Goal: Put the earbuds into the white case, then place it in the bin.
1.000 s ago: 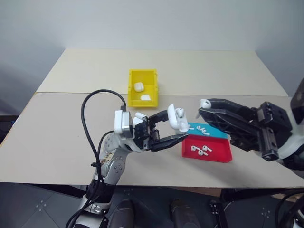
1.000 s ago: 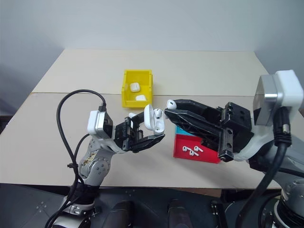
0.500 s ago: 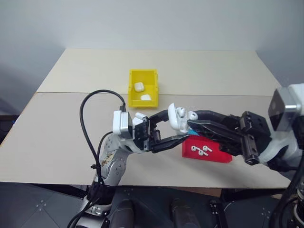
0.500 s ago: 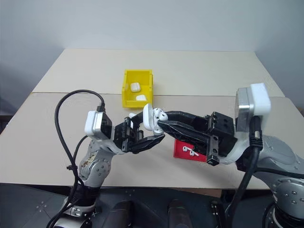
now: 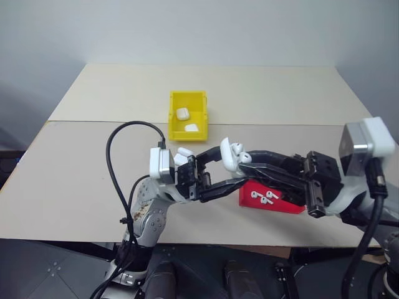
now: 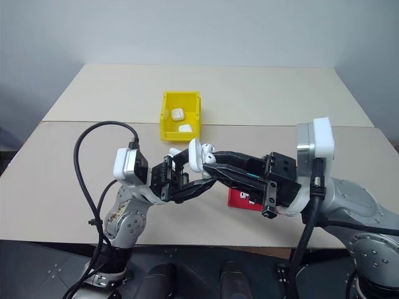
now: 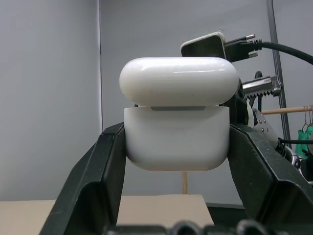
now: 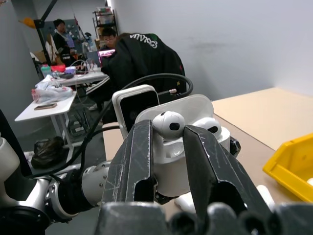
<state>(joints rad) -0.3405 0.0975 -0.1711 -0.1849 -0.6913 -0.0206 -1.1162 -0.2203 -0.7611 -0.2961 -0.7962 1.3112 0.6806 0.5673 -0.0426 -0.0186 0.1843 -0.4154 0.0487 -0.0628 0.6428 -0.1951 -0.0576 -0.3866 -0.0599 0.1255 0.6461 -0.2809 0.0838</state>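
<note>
Grip, left: my left gripper [image 5: 218, 168] is clamped tight on the white case [image 7: 176, 132], held up off the worktop [image 5: 75, 180] with its lid hinged open.
Grip, right: my right gripper [image 8: 168, 134] is closed narrowly on one earbud [image 8: 169, 124], pinched between the fingertips right at the mouth of the case; a second earbud [image 8: 208, 125] already sits in the well beside it.
Risk, seating: I judge the stem could miss its well and catch on the case lip, because both arms hang in the air and nothing braces the case against a push.
Risk, drop: if I let go before the earbud is seated, it may fall to the worktop.
Risk, lid: the open lid stands close to my right fingers; a nudge could swing it shut on the earbud.
Tray: the red-and-blue tray [image 5: 265, 198], with spare earbuds, lies just under my right gripper, so I cannot go low there.
Loose cases: a spare white case [image 5: 183, 152] lies just behind my left gripper.
Bin: the bin [image 5: 187, 115] stands farther back, two cases inside, with a spare white case just in front of it and a clear way to it.
</note>
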